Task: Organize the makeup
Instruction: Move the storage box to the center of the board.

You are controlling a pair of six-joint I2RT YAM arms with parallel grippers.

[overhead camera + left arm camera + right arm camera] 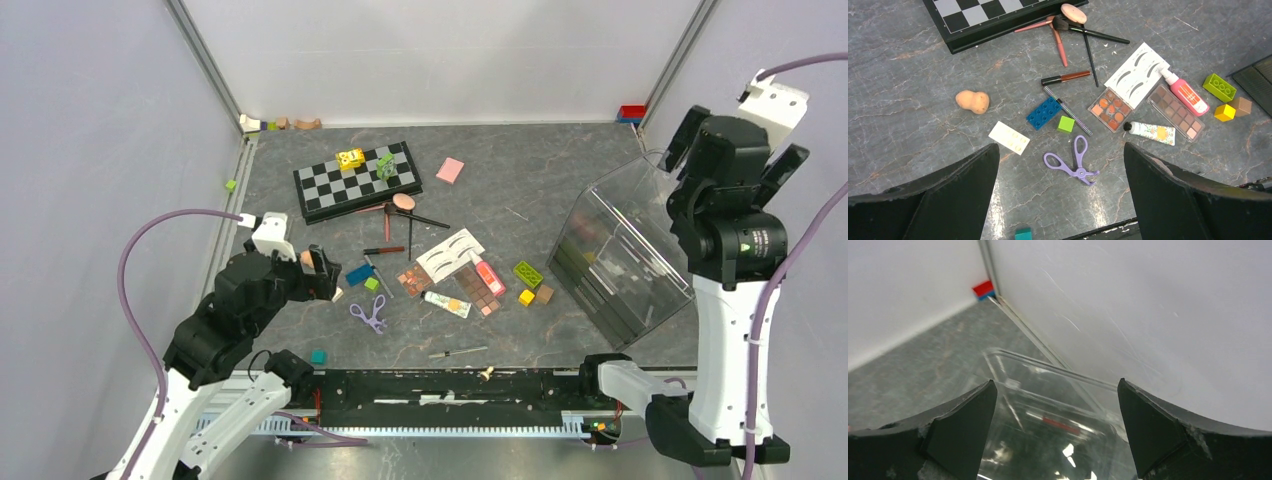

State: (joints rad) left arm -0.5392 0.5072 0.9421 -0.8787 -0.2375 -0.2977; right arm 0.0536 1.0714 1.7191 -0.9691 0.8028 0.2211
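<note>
The makeup lies scattered mid-table: a purple curler [1075,162], an orange palette [1110,109], a brown eyeshadow palette [1175,119], a cream tube [1150,132], a pink tube [1185,94], a white lash card [1138,75], crossed brushes [1068,30], a lip gloss [1066,77] and a peach sponge [972,101]. My left gripper [1060,150] hangs open above the table, just near of the curler, holding nothing; from above the left gripper [325,275] sits left of the pile. My right gripper [1057,385] is open and empty, raised high over the clear organizer [1048,425].
A chessboard [355,180] with toy blocks on it lies behind the pile. Loose blocks [527,274] sit among the makeup, a teal one [318,356] near the front rail. The tilted clear organizer [620,250] stands at the right. A pink pad [450,170] lies further back.
</note>
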